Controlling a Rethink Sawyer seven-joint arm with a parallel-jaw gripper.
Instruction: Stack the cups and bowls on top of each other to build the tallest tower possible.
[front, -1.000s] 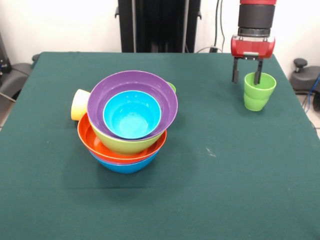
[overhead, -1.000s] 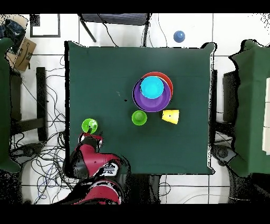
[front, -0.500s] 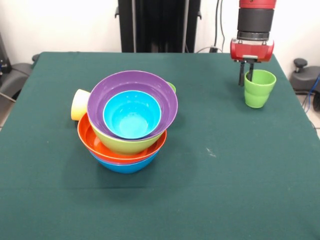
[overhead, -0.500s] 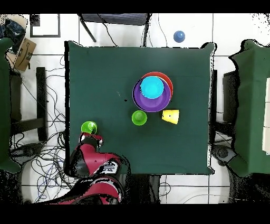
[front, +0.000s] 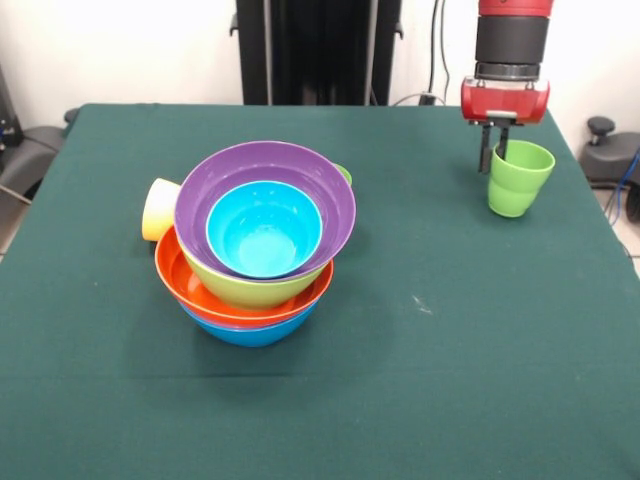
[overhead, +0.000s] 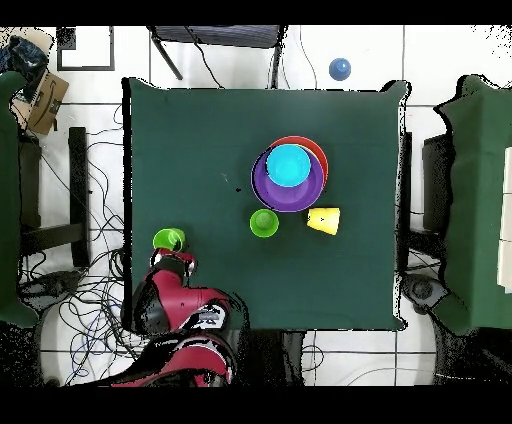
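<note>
gripper (front: 497, 158) | closed since a second ago, apparently pinching green cup (front: 518, 179) rim | cup not yet lifted, tower (front: 255, 245) next

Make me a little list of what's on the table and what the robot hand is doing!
tower: blue, orange, lime and purple bowls nested, cyan bowl on top
green cup: upright, near the table's edge
yellow cup: on its side beside the tower
gripper: pinching the green cup's rim, one finger inside
table: green cloth
</note>
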